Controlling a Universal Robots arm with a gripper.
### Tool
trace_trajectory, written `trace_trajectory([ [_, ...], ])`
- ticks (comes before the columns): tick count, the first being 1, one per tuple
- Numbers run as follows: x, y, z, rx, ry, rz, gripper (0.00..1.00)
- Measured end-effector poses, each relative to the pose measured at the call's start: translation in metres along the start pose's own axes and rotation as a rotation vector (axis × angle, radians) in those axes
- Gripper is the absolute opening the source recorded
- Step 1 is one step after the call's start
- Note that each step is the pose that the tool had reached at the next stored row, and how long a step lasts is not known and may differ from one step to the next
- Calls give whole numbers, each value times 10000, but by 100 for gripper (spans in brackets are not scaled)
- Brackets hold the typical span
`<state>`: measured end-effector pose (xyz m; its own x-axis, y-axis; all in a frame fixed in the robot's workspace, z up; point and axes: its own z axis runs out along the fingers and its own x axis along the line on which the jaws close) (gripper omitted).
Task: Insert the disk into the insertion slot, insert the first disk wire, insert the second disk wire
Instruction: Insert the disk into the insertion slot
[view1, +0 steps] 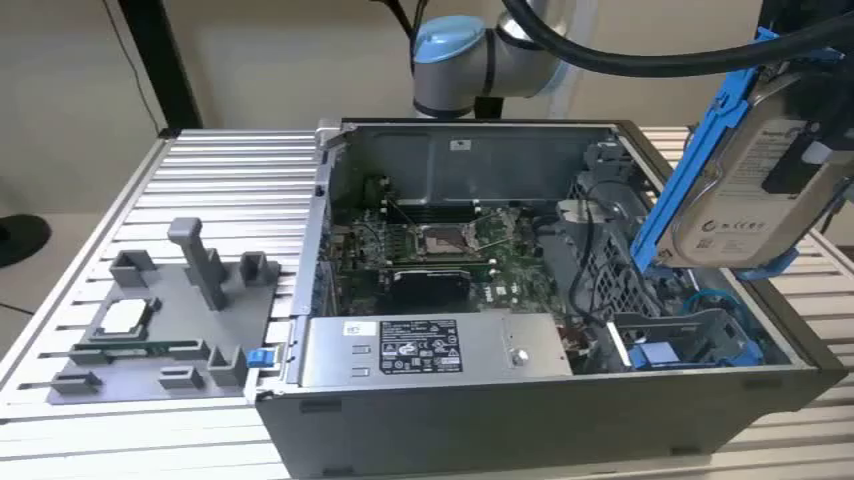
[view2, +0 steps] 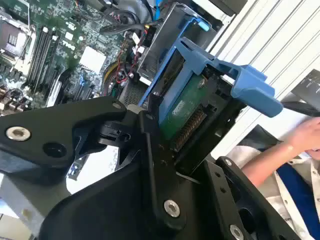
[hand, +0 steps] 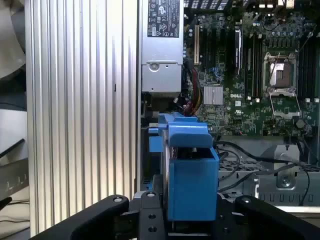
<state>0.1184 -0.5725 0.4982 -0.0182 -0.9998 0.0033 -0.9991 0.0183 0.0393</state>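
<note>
Ribbed aluminium desk (view1: 227, 180) carries an open computer case (view1: 534, 420), with a grey fixture (view1: 160, 330) lying on the desk at the exterior view's left.

Inside the case, the motherboard (view1: 441, 250) occupies the floor. The power supply box (view1: 414, 350) sits along the near wall.

1. Gripper (hand: 190, 217): the jaws are clamped on the disk (view1: 754, 185), one on each side of its blue frame.
2. Disk position: it hangs in the air above the case's end at the exterior view's right. It is steeply tilted, and its labelled face is turned towards the exterior camera.
3. Insertion slot (view1: 681, 335): the grey bay with blue parts lies in the near corner of the case at the exterior view's right, below the disk. The disk is clear of the slot and not seated in it.

In the second wrist view, a person's hand (view2: 305, 135) rests beyond the case, well apart from the gripper.
</note>
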Motion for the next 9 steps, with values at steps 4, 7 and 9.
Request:
trace_trajectory([
  [4, 0, 0, 0, 0, 0, 0, 0],
  [7, 0, 0, -5, 0, 3, 0, 0],
  [9, 0, 0, -10, 0, 1, 0, 0],
])
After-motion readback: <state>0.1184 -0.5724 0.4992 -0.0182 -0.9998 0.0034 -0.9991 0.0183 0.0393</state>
